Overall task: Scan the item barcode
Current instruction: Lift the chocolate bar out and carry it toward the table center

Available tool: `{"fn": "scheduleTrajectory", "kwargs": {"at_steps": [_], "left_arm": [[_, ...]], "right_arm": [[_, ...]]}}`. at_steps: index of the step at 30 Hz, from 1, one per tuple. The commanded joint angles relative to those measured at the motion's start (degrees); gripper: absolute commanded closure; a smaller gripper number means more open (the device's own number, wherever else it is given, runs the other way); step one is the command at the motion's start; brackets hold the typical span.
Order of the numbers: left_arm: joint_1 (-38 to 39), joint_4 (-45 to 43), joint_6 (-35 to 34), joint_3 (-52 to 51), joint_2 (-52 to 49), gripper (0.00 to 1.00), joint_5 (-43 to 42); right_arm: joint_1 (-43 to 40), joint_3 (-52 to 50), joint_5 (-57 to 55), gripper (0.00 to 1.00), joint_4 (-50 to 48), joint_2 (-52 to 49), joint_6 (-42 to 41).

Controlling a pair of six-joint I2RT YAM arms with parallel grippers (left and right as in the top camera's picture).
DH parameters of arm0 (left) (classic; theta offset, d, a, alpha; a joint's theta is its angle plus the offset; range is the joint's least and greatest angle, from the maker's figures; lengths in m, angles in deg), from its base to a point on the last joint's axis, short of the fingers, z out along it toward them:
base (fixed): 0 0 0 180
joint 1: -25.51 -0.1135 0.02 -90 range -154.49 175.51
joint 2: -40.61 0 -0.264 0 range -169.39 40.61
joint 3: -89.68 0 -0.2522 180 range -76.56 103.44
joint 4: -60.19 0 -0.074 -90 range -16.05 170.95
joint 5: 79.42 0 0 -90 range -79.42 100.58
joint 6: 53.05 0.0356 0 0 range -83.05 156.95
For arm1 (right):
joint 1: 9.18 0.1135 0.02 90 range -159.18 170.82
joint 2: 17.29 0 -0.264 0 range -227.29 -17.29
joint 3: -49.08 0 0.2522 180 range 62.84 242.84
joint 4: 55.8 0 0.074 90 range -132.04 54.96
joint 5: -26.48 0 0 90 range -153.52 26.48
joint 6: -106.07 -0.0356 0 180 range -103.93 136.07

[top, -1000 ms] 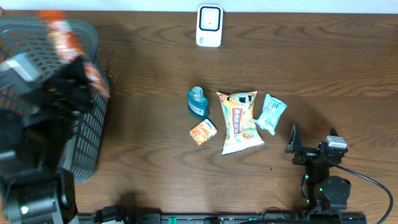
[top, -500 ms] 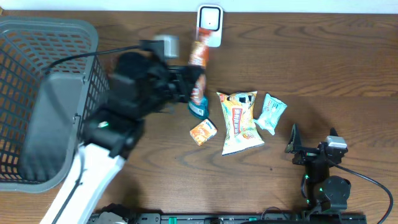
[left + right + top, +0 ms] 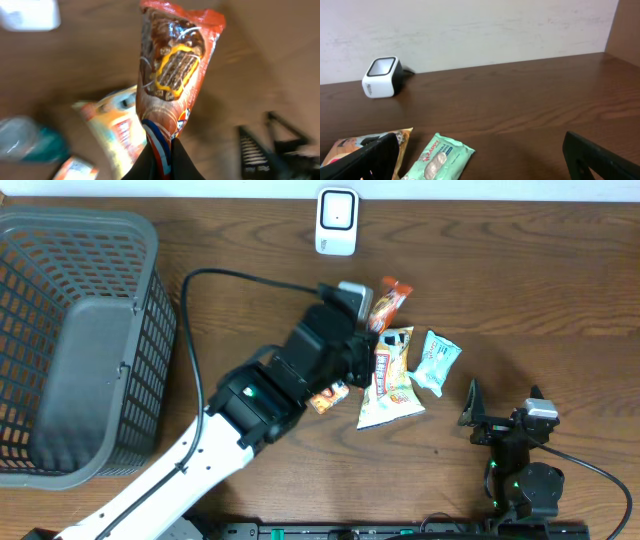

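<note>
One dark brown wood-grain table (image 3: 520, 280) fills overhead view; pale off-white wall (image 3: 470, 25) along far edge. White box-shaped barcode scanner (image 3: 337, 222) at far edge by wall. Grey plastic mesh basket (image 3: 90, 220) far left. Left jaws clamped on orange-red snack wrapper (image 3: 388, 297), lifted off table, between scanner and yellow-orange snack bag (image 3: 392, 380). Right jaws spread wide, empty, near mint-green pouch (image 3: 437, 160).

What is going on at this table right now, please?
The left gripper is shut on a brown-orange snack packet, holding it up near the white scanner. The right gripper rests open and empty. A yellow bag and a mint-green packet lie on the table.
</note>
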Motion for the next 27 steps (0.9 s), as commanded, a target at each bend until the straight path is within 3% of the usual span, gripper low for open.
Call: {"fn": "scheduleTrajectory", "kwargs": {"at_steps": [1,5,8,19,24,27], "left_arm": [[1.9,4.6,-7.6,0.4,0.1,0.93,18.5],[3.2,15.6,-22.5,0.4,0.5,0.93,30.6],[3.2,23.0,-33.8,0.1,0.5,0.93,34.7],[1.4,24.5,-52.3,-8.4,0.3,0.93,37.3],[0.0,20.1,-51.5,-15.0,0.3,0.93,37.3],[0.0,12.8,-43.6,-18.5,0.1,0.93,37.0]], "right_arm": [[0.7,-0.1,-0.1,0.01,0.1,0.3,0.7],[0.7,-0.1,-0.1,0.01,0.1,0.3,0.8],[0.7,-0.1,-0.1,0.01,0.1,0.3,0.7],[0.7,-0.1,-0.1,0.01,0.1,0.3,0.8],[0.7,-0.1,-0.1,0.01,0.1,0.3,0.8],[0.7,-0.1,-0.1,0.01,0.1,0.3,0.7]]}}
